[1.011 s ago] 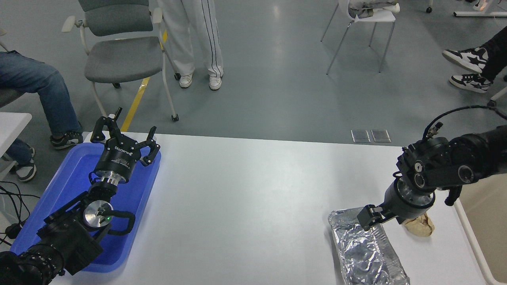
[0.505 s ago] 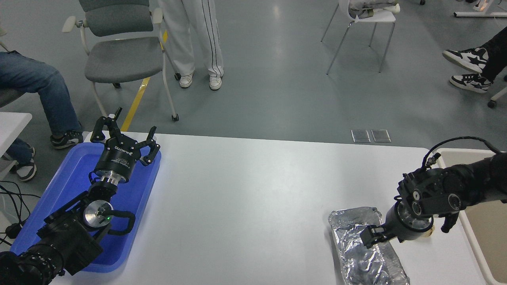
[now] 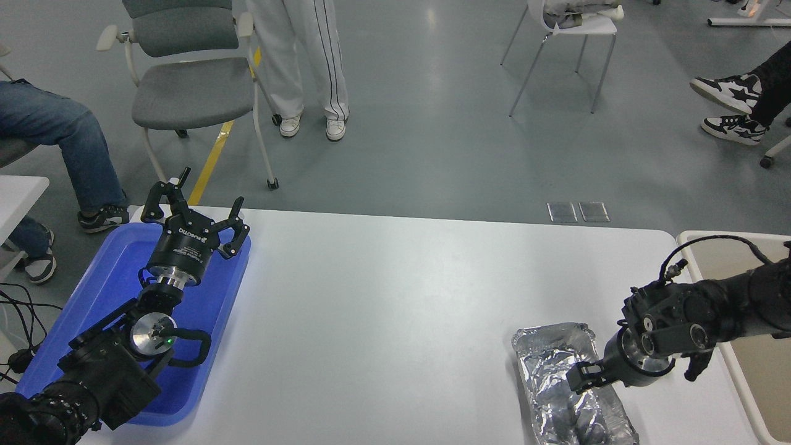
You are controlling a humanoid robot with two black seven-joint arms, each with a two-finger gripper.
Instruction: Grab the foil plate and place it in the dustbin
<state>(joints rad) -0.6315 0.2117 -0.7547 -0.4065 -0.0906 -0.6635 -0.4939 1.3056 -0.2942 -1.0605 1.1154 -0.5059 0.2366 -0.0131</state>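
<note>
A: Where is the foil plate [image 3: 565, 383] found?

B: It is seen lying flat on the white table [image 3: 395, 296], at the near right, with its nearest end cut off by the picture's lower edge. The dustbin [image 3: 738, 346] is set just past the table's right edge, well within reach.

A: And the right gripper [image 3: 584, 376]?

B: It is lowered over the plate's right long rim, roughly at mid-length. One black finger is seen inside the tray, above the wrinkled bottom; the other is hidden under the wrist. Whether the fingers are spread or pressed together cannot be told, and no grip on the rim can be confirmed.

A: What about the left gripper [image 3: 194, 210]?

B: It is parked at the far left over the blue tray [image 3: 117, 290], fingers spread, nothing held.

A: What could go wrong from here?

B: The foil is likely thin and easily crushed, so the rim could be buckled if it is pinched hard. If only the rolled edge is caught, the plate could be tilted or dropped during lifting. A push on the rim could also slide the tray toward the near edge, since little seems to hold it in place.
</note>
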